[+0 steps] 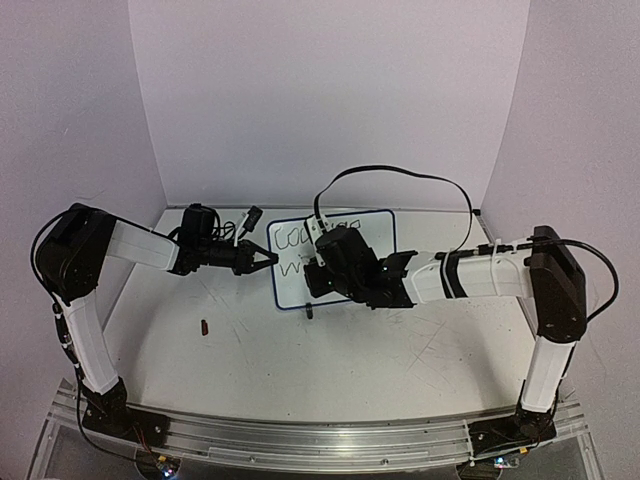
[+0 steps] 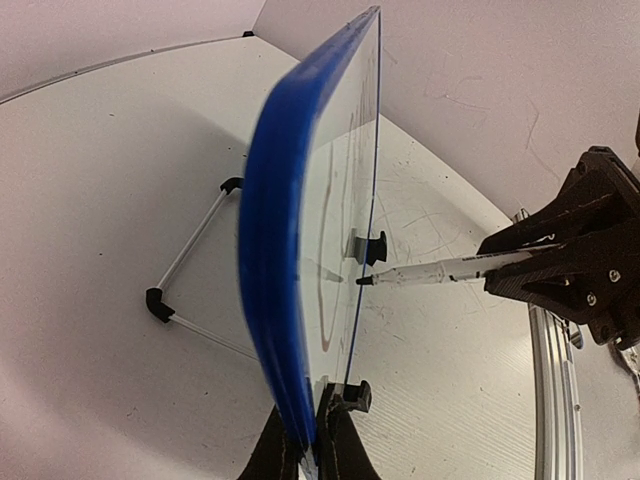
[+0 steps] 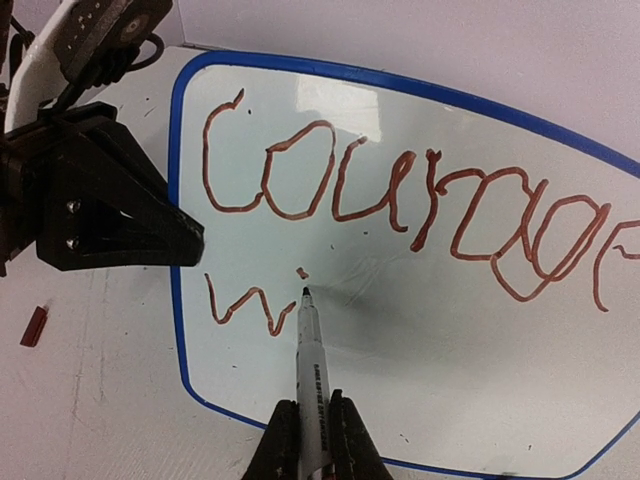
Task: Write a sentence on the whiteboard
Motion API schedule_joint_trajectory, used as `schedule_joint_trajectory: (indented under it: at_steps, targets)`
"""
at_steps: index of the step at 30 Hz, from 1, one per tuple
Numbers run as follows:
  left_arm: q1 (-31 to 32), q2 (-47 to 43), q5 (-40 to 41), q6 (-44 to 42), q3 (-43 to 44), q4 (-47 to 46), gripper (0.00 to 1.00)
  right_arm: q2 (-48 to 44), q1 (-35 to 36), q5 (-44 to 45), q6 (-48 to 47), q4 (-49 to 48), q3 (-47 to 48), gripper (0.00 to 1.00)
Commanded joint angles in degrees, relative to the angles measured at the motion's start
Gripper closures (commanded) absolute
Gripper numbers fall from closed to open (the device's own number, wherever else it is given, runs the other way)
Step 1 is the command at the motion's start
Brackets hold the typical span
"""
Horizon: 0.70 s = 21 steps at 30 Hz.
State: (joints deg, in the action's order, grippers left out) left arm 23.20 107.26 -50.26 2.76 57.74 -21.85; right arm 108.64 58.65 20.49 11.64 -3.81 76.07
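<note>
The whiteboard (image 1: 290, 252) stands upright at the middle back of the table, white with a blue frame (image 2: 270, 220). My left gripper (image 2: 312, 440) is shut on the board's left edge, also seen from above (image 1: 266, 257). On the board (image 3: 420, 330) the sentence (image 3: 300, 185) reads "Courage" in red-brown marker, with "w" (image 3: 240, 305) beneath it. My right gripper (image 3: 313, 440) is shut on a white marker (image 3: 312, 370). The marker's tip touches the board just right of the "w", under a small dot. From above, my right gripper (image 1: 322, 262) covers the board's middle.
A red marker cap (image 1: 205, 325) lies on the table left of the board. A wire stand (image 2: 185, 270) props the board from behind, and black clip feet (image 2: 372, 247) hold its lower edge. A black cable (image 1: 400, 172) arcs above the board. A metal rail (image 1: 320, 440) runs along the near edge.
</note>
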Motion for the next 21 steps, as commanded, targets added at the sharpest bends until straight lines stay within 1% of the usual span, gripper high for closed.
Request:
schedule_joint_trajectory:
  at_steps: [1, 21]
  targets:
    - [-0.43, -0.69, 8.79, -4.68, 1.02, 3.46, 1.0, -2.3, 0.04, 0.34, 0.48, -1.73, -0.34, 1.0]
    - [-0.44, -0.83, 8.95, -4.77, 0.9, 3.56, 1.0, 0.67, -0.01, 1.13, 2.19, 1.28, 1.39, 1.0]
